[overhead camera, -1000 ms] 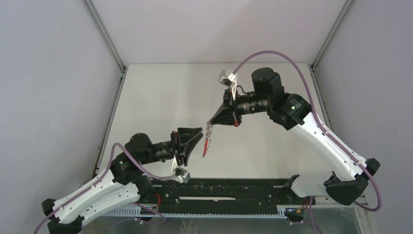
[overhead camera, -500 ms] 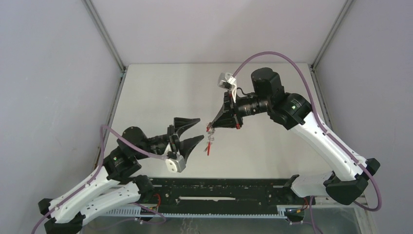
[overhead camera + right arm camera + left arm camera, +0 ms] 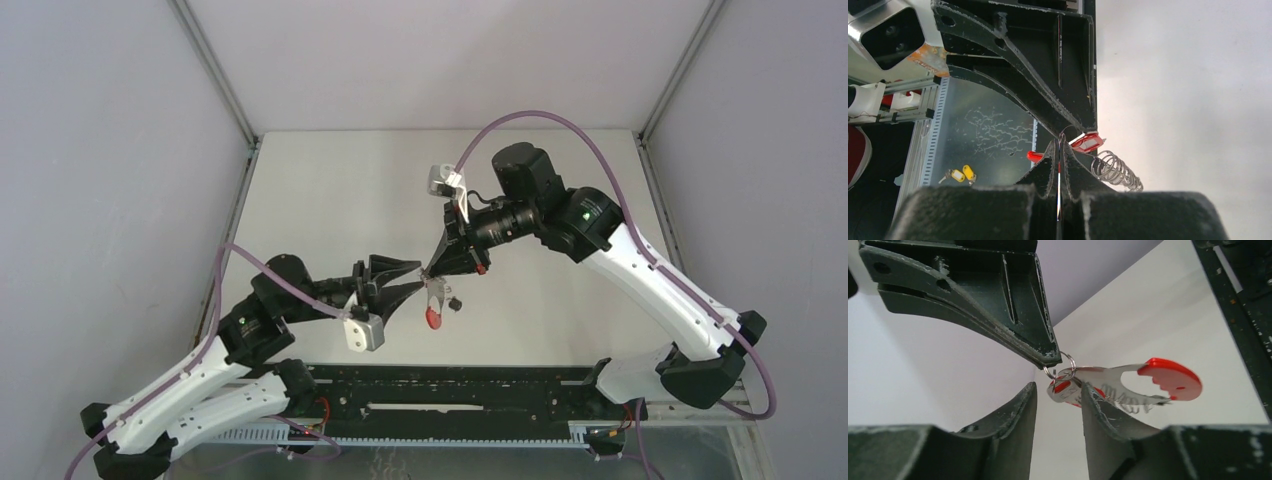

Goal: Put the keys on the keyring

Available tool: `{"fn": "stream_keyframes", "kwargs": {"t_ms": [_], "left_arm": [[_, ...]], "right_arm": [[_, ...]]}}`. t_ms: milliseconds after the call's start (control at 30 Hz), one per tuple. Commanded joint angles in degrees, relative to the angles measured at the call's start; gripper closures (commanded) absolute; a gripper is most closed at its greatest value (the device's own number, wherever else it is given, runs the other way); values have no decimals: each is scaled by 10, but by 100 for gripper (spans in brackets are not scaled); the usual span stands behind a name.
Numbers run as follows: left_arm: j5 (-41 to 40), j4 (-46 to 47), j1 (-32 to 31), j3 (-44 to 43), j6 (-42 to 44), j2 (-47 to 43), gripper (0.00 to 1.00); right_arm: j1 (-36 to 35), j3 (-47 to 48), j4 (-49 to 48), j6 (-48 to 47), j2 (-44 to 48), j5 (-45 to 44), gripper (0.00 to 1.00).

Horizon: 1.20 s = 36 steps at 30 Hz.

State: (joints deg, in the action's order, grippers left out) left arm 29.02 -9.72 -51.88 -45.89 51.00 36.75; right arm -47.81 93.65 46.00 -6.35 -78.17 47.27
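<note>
My right gripper point(image 3: 432, 271) is shut on the thin metal top of the keyring point(image 3: 433, 316) and holds it hanging above the table. In the left wrist view the keyring shows a red arc point(image 3: 1172, 378), a silver part point(image 3: 1110, 376) and a row of small loops point(image 3: 1124, 403). The key with the red tag point(image 3: 1064, 388) hangs at a small ring under the right fingertips point(image 3: 1050, 356). My left gripper point(image 3: 1058, 389) is open, its tips on either side of that key. A small black piece point(image 3: 455, 303), perhaps the black-headed key, hangs beside the keyring. The right wrist view shows the red tag point(image 3: 1087, 142) and the loops point(image 3: 1114, 170).
The black rail point(image 3: 460, 385) runs along the table's near edge, below both grippers. Two yellow-tagged keys point(image 3: 958, 175) lie on the surface below the table edge. The enclosure walls stand on the left, right and far sides.
My left gripper is now closing at the hanging keyring. My right gripper has shifted left and nearer with the keyring, so the two grippers now meet.
</note>
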Motion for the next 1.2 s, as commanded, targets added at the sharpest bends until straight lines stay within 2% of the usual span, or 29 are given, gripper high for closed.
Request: {"fn": "stream_keyframes", "kwargs": {"t_ms": [0, 300, 600, 900, 1167], "left_arm": [[17, -3, 4, -27, 1, -2, 63], [24, -4, 4, -12, 38, -6, 81], [-5, 30, 5, 11, 71, -12, 99], [-15, 24, 2, 29, 99, -21, 100], [-12, 13, -1, 29, 106, -20, 100]], "right_arm": [[-4, 32, 3, -13, -3, 7, 100], [-3, 33, -3, -6, -6, 4, 100], [-2, 26, -13, 2, -6, -1, 100], [-1, -10, -81, 33, 22, -63, 100], [7, -37, -127, 51, 43, -69, 100]]}}
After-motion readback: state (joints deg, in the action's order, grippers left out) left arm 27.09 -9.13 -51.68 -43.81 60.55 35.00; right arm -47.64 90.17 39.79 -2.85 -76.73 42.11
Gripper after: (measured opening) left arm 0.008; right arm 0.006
